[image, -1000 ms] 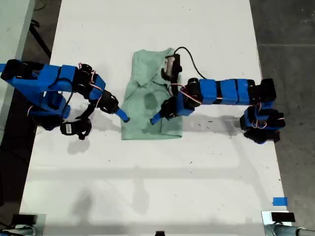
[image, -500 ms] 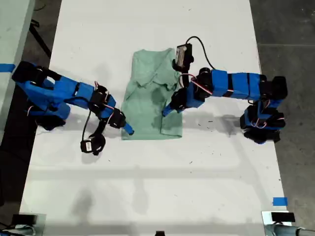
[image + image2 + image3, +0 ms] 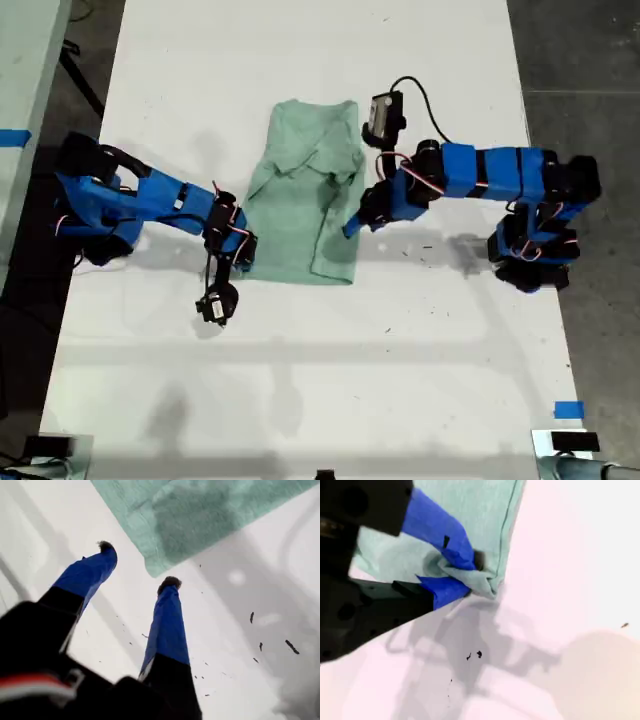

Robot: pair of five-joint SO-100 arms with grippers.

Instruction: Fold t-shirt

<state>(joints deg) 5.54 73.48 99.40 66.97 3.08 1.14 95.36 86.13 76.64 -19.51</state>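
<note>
The t-shirt point(image 3: 305, 195) lies mid-bench, long axis running up the exterior view. My second gripper point(image 3: 465, 575) pinches its lower-left corner there; my first gripper point(image 3: 137, 565), jaws apart and empty, faces the lower-right corner just ahead.

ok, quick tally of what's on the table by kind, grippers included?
t-shirt: 1
grippers: 2 (my first gripper, open beside a shirt corner; my second gripper, pinching the shirt's edge)
blue tape mark: 1
Total: 4
</note>
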